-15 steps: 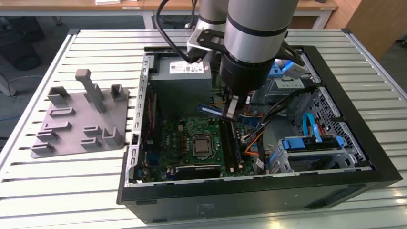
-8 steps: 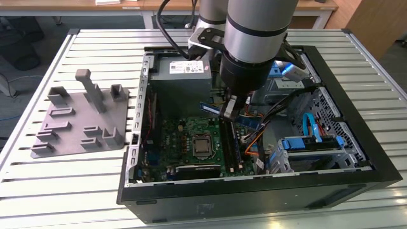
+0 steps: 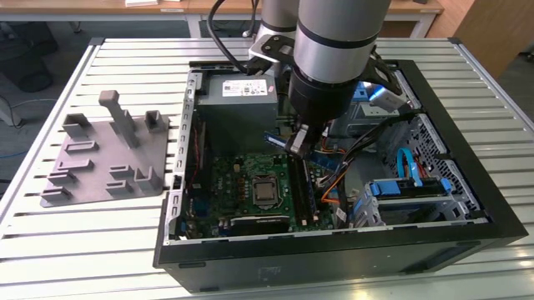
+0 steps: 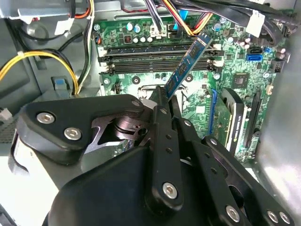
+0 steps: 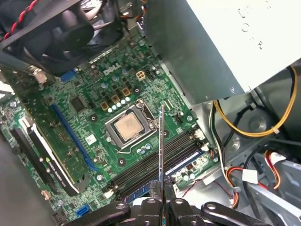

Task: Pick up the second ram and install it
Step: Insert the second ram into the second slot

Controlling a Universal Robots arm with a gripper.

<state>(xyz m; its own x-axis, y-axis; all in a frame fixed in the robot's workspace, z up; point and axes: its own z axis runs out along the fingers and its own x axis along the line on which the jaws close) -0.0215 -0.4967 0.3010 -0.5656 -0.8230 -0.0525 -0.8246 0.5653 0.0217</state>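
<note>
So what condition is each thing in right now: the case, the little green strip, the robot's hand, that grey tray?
Black computer case: side open, green motherboard exposed.
Thin blue-green ram strip: gripped near its middle, tilted, above the long black slots, not seated.
Robot hand: shut on the strip.
Grey plastic holder tray: outside the case on the slatted table.

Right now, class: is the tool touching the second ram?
Touching. In the second wrist view the tool grips the second ram near its middle.

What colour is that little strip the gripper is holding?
Blue, with small black chips; the second ram shows best in the second wrist view.
</note>
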